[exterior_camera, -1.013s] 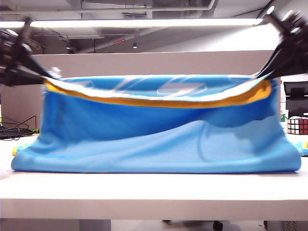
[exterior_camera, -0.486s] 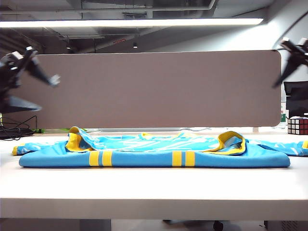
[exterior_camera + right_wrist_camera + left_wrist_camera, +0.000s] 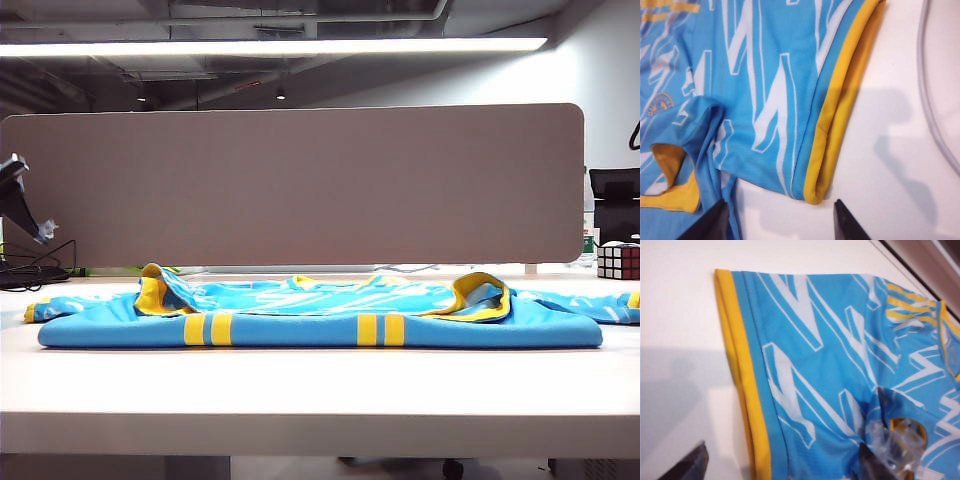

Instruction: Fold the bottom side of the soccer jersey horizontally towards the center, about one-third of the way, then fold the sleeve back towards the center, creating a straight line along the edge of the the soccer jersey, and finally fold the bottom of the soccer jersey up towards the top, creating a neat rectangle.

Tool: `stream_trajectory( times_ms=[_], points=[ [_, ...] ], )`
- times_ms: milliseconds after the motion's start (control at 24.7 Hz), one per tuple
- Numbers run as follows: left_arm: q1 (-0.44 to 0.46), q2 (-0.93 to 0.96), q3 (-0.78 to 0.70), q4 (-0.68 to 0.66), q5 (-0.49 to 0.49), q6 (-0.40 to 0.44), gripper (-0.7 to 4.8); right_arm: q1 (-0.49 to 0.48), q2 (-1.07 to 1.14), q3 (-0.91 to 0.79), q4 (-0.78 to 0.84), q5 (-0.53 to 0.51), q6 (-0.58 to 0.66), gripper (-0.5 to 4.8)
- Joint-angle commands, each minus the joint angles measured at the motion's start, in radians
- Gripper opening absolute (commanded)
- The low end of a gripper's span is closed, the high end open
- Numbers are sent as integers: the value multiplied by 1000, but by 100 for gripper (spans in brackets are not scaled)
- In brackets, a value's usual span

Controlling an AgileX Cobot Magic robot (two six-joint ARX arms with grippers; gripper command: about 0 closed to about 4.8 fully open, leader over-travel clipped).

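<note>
The soccer jersey (image 3: 320,322) lies flat on the white table (image 3: 320,390), folded into a long low band that runs across the middle of the table. Its near edge shows two pairs of yellow stripes, and yellow lining curls up at both ends of the fold. The two sleeves stick out to the sides, each with a yellow cuff.

The left gripper (image 3: 785,462) hangs above the left sleeve (image 3: 805,365). Its two fingertips stand wide apart, one over the bare table and the other over the blue cloth, and nothing is between them. In the exterior view only a dark part of the left arm (image 3: 18,195) shows at the left edge.

The right gripper (image 3: 780,220) hangs above the right sleeve (image 3: 770,90), near the end of its yellow cuff (image 3: 832,130). Its fingertips are also spread and hold nothing. A grey cable (image 3: 935,115) lies on the table beside this sleeve. A puzzle cube (image 3: 618,260) stands at the far right of the table.
</note>
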State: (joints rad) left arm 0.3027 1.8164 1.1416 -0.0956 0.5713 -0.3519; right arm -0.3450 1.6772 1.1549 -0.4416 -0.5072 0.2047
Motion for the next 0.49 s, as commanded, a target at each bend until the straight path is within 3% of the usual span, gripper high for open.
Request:
stream_trajectory(
  times_ms=[41,486],
  points=[
    [-16,25,0,8,-10,20,379,6,33,1,21,8,-16,329],
    [-61,201,3,120,1,21,377,27,237,2,146,12,-3,328]
  ],
)
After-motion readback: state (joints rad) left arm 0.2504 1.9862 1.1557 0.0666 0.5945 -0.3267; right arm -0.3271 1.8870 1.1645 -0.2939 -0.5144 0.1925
